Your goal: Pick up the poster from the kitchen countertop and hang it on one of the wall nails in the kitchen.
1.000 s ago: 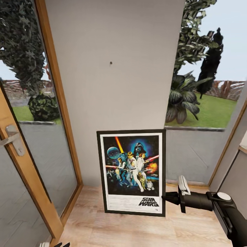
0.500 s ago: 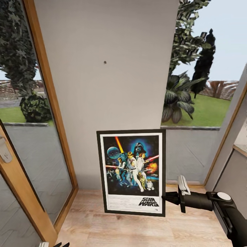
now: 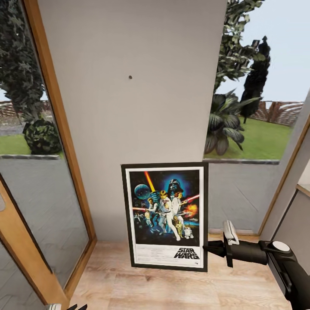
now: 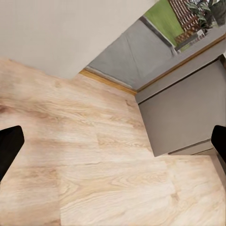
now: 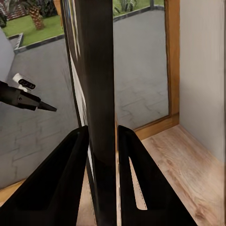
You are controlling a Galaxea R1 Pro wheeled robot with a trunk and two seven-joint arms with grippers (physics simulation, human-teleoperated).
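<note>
A pale grey wall panel (image 3: 137, 107) stands between glazed openings with wooden frames (image 3: 60, 129), above a light wood floor (image 3: 172, 288). A small dark nail (image 3: 130, 77) sits high on the panel. Compared with the earlier frames, the whole scene has shifted to the left: the nail and the door frame (image 3: 21, 241) lie further left and the door handle has left the picture, which indicates camera movement. The poster (image 3: 165, 216) and the right arm (image 3: 267, 254) keep the same position in the head view.

The right arm extends horizontally from the right side toward the poster. The right end effector (image 3: 206, 248) is pinching the poster's right edge near its lower corner; the right wrist view shows both fingers (image 5: 70, 179) pressed against the black frame (image 5: 101, 113). The poster hangs upright, clear of the floor, in front of the wall and below the nail.

The left end effector (image 4: 113, 141) points at the floor with its fingertips (image 4: 9, 146) spread wide apart.

The poster reads "STAR WARS" in black at its lower right.
</note>
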